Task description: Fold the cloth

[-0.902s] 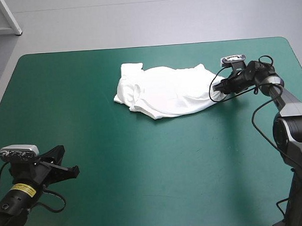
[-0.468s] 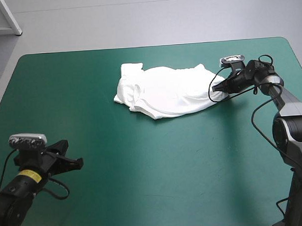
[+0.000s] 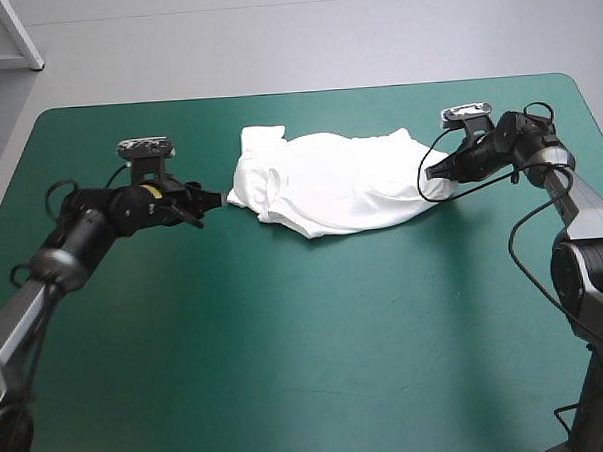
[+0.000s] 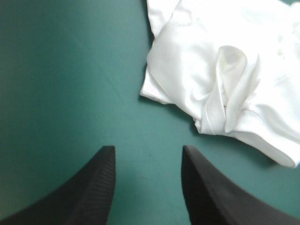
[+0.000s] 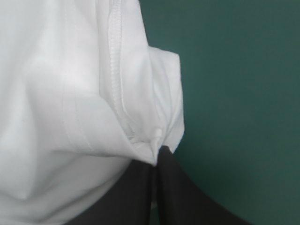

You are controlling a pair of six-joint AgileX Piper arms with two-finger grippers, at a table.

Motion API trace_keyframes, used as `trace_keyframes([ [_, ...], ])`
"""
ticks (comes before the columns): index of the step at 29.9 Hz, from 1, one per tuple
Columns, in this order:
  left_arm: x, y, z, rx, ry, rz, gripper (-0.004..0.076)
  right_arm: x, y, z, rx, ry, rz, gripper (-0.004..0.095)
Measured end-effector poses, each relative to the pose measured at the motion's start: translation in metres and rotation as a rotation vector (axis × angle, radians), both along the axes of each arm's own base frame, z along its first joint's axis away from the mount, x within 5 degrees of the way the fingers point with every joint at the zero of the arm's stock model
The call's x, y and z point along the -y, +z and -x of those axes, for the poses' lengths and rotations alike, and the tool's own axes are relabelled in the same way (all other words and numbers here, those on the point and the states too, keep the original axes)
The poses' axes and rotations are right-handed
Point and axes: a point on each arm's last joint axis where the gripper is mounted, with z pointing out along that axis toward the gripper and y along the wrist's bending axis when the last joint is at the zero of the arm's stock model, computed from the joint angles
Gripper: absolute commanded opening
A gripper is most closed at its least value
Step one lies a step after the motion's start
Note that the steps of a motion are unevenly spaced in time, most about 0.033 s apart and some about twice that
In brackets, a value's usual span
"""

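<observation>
Two pincers are placed at opposite sides of the T-shirt point(image 3: 330, 190), which is heaped, crumpled, on the surface point(image 3: 286, 337), toward 12 o'clock from its middle. The left pincer point(image 3: 212, 200) is held at the T-shirt's 9 o'clock, just beside its edge, and is spread apart, with only bare surface seen in the gap. The right pincer point(image 3: 431, 176) is clamped together on a hemmed corner at the T-shirt's 3 o'clock.

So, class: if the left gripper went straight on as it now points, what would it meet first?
Probably the T-shirt, at its near edge; the left gripper points at it across bare teal-green cover.
</observation>
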Motion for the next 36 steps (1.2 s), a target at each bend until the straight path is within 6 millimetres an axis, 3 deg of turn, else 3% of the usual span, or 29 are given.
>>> trace_keyframes([
  [4, 0.015, -0.048, -0.048, -0.190, -0.022, 0.033, 0.0357, 0.000, 0.000, 0.000, 0.000, -0.003, -0.005, -0.0004],
  [7, 0.023, -0.070, -0.076, -0.257, -0.057, 0.018, 0.0357, 0.000, 0.000, 0.000, -0.001, -0.003, -0.008, -0.0004],
  [10, 0.027, -0.077, -0.096, -0.263, -0.077, 0.008, 0.0357, 0.000, 0.000, 0.000, -0.003, -0.002, -0.008, -0.0004],
  [12, 0.029, -0.069, -0.105, -0.225, -0.088, 0.007, 0.0357, 0.000, 0.000, 0.000, -0.004, -0.001, -0.007, -0.0004],
  [17, 0.029, -0.045, -0.113, -0.139, -0.096, -0.017, 0.0357, 0.000, 0.000, 0.000, -0.004, 0.000, -0.006, -0.0004],
  [24, 0.026, -0.049, -0.111, -0.168, -0.109, -0.061, 0.0357, 0.000, 0.000, 0.000, -0.002, 0.000, -0.006, -0.0004],
  [27, 0.027, -0.056, -0.114, -0.182, -0.109, -0.067, 0.0357, 0.000, 0.000, 0.000, -0.001, 0.000, -0.006, -0.0004],
  [33, 0.029, -0.090, -0.120, -0.269, -0.113, -0.075, 0.0357, 0.000, 0.000, 0.000, 0.000, 0.002, 0.001, -0.0004],
  [36, 0.030, -0.090, -0.122, -0.264, -0.119, -0.064, 0.0346, 0.000, 0.000, 0.000, 0.000, 0.002, 0.002, -0.0004],
])
